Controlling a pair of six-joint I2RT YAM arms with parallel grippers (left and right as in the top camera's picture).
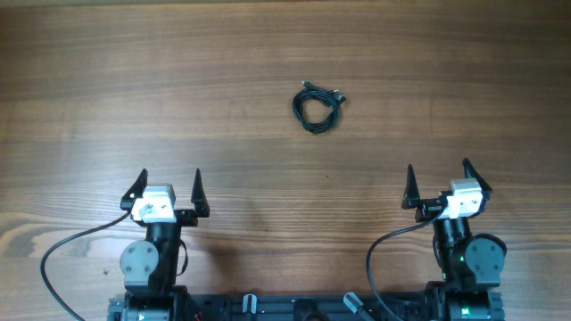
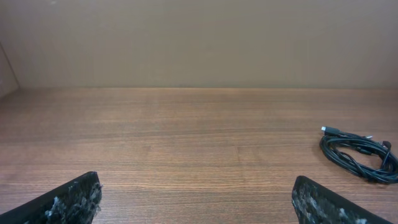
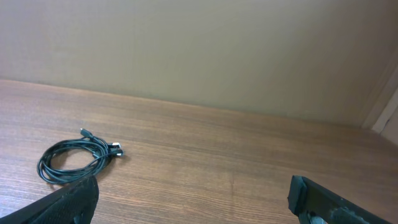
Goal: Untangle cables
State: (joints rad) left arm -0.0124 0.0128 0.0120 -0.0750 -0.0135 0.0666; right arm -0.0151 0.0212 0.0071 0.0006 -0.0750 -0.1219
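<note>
The cables are lying on the wooden table as one small, roughly round coil of thin black cord, with several loops overlapping each other so that single strands are hard to follow. From overhead, the short plug ends are sticking out along the coil's far edge, and one of them is pointing off toward the right. In the left wrist view the cables are sitting at the right margin, with a plug carrying a pale metallic tip poking out at the upper left of the bundle. In the right wrist view the cables are sitting at the lower left, one plug angling up and away and another jutting out on the right side of the loops.

The coil is resting out ahead of both arms, roughly midway between them and well apart from each. Nothing is touching it.

The left gripper is standing with its jaws spread wide and is gripping nothing; only bare wood is showing between its fingers in its own camera. The right gripper is likewise gaping fully and holding nothing, with empty table showing between its fingers
</note>
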